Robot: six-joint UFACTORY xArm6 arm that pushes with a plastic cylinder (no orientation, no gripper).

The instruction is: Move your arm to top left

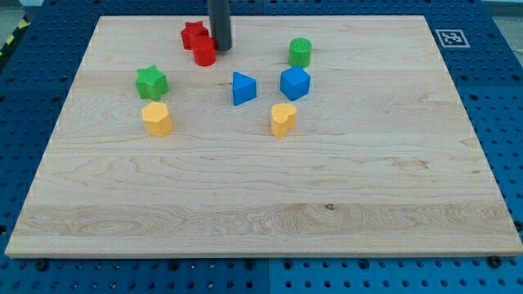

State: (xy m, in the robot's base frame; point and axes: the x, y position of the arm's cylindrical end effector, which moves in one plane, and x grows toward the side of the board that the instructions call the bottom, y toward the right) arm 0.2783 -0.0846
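camera view – my tip, a dark straight rod with no jaws, touches the red cylinder.

The board is pale wood with fine, light-brown grain streaks and 1 small dark knot. Around it lies a blue surface dotted with rows of dark holes. A black-and-white square marker sits on it.

The rod is dark grey, down to my tip.

2 blocks are red: a star and a cylinder. 2 are green: a star and a ridged cylinder. 2 are blue: a triangle and a cube. 2 are yellow.
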